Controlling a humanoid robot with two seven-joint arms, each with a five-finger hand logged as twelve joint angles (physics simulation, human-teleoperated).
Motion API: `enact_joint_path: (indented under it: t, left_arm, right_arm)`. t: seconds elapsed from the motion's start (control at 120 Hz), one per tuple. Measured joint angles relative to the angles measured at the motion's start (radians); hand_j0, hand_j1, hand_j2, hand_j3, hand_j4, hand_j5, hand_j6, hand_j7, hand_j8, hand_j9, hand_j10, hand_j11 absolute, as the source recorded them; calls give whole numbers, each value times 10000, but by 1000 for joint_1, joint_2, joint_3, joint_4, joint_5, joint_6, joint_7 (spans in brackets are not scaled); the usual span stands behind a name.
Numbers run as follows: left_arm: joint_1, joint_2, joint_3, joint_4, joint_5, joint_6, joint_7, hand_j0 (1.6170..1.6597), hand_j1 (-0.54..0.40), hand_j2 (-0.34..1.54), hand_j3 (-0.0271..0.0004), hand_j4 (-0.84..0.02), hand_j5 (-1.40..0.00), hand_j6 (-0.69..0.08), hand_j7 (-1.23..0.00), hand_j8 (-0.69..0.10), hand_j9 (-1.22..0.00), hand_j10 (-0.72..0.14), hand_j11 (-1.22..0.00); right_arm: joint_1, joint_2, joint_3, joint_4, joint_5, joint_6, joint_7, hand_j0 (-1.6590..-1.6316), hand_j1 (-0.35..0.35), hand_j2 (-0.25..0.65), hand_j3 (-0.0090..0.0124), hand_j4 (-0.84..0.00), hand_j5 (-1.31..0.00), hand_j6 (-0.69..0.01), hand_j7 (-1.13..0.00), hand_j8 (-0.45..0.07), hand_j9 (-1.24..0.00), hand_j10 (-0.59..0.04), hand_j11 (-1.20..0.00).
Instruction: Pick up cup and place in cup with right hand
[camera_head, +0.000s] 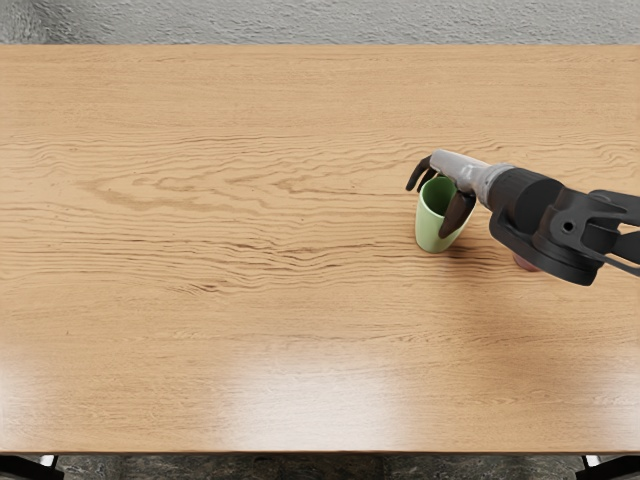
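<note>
"Nearest to us is the right arm (535, 203), reaching in from the right edge of the head view. Beyond its dark wrist, we see the right hand (428, 213) at the green cup (433, 228)."

"Do we have hold of it?"

"We can't tell. The hand is right around the cup, but whether it grips or is only placed for a grip doesn't show from here."

"And the cup itself?"

"Upright, mouth up, on the right half of the tabletop (250, 240). It looks to us as though it's standing on the wood, though we can't rule out a slight lift."

"Where would we put it, then?"

"Probably into that reddish thing (526, 263) peeping out from under the arm. Most of it is hidden, so we're only guessing that it's the second cup."

"So how far along are we?"

"Early, we'd say. Reaching the green cup is done. A sure grip and a clear lift are not shown, and the two things are apart, so nothing is nested. We'd judge that the carry across, the lining up over the other mouth, the lowering and the release are all left to do."
</note>
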Motion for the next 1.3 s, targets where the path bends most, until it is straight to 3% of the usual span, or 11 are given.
enact_joint_path:
  t: [0.225,0.25,0.45,0.842,1.1,1.158,1.175,1.208,1.242,1.267,1.3]
  left_arm:
    - [0,0,0,0,0,0,0,16581,3491,1,0,-3,-1,-4,0,-3,0,-2,0]
    - [0,0,0,0,0,0,0,16581,3491,1,0,-3,-1,-4,0,-3,0,-2,0]
    - [0,0,0,0,0,0,0,16581,3491,0,0,-3,0,-4,0,-3,0,-2,0]
    - [0,0,0,0,0,0,0,16581,3491,0,0,-3,0,-4,0,-3,1,-2,1]
    - [0,0,0,0,0,0,0,16581,3491,-1,1,-3,1,-4,1,-3,1,-2,1]
    - [0,0,0,0,0,0,0,16581,3491,-1,1,-3,1,-4,1,-3,1,-2,1]
    - [0,0,0,0,0,0,0,16581,3491,-1,1,-3,1,-4,1,-3,1,-2,1]
    - [0,0,0,0,0,0,0,16581,3491,-1,1,-3,1,-4,1,-3,1,-2,1]
    - [0,0,0,0,0,0,0,16581,3491,-1,1,-3,1,-4,1,-3,1,-2,1]
    - [0,0,0,0,0,0,0,16581,3491,-1,1,-3,1,-4,1,-3,1,-2,1]
    - [0,0,0,0,0,0,0,16581,3491,-1,0,-3,0,-4,1,-3,1,-2,1]
  right_arm:
    - [21,-32,40,9,12,65,0,-16530,1012,227,-8,-4941,-6867,-3786,-6639,-2273,-6836,-2563,-6775]
    - [22,-40,52,10,13,79,0,-16531,1004,243,4,-4939,-6911,-3738,-6661,-2258,-6874,-2598,-6799]
    - [27,-89,165,19,20,199,0,-16530,895,192,-6,-4990,-6990,-3931,-6744,-2426,-7004,-2640,-6851]
    - [27,-316,380,46,84,406,0,-16528,490,-174,1,-4834,-7027,-4253,-6671,-2729,-6922,-3087,-6753]
    - [6,-410,400,56,87,435,0,-16521,-144,-826,0,-4758,-6975,-4620,-6596,-3126,-6899,-3353,-6773]
    - [-8,-422,400,57,87,435,0,-16526,60,-361,-1,-4714,-7028,-4627,-6596,-3040,-6905,-3295,-6760]
    - [-12,-425,400,57,87,434,0,-16522,-13,-688,-2,-4703,-7043,-4613,-6596,-3022,-6916,-3262,-6761]
    - [-20,-433,400,58,88,433,0,-16527,114,-224,-2,-4691,-7053,-4600,-6596,-2987,-6927,-3212,-6742]
    - [-27,-442,400,58,88,433,0,-16525,120,-399,-4,-4673,-7070,-4568,-6596,-2978,-6953,-3139,-6731]
    - [-31,-448,400,58,89,432,0,-16528,193,-205,9,-4656,-7092,-4571,-6596,-2978,-6989,-3163,-6742]
    - [-35,-455,400,59,89,432,0,-16531,246,-37,0,-4649,-7101,-4635,-6595,-3037,-7013,-3183,-6744]
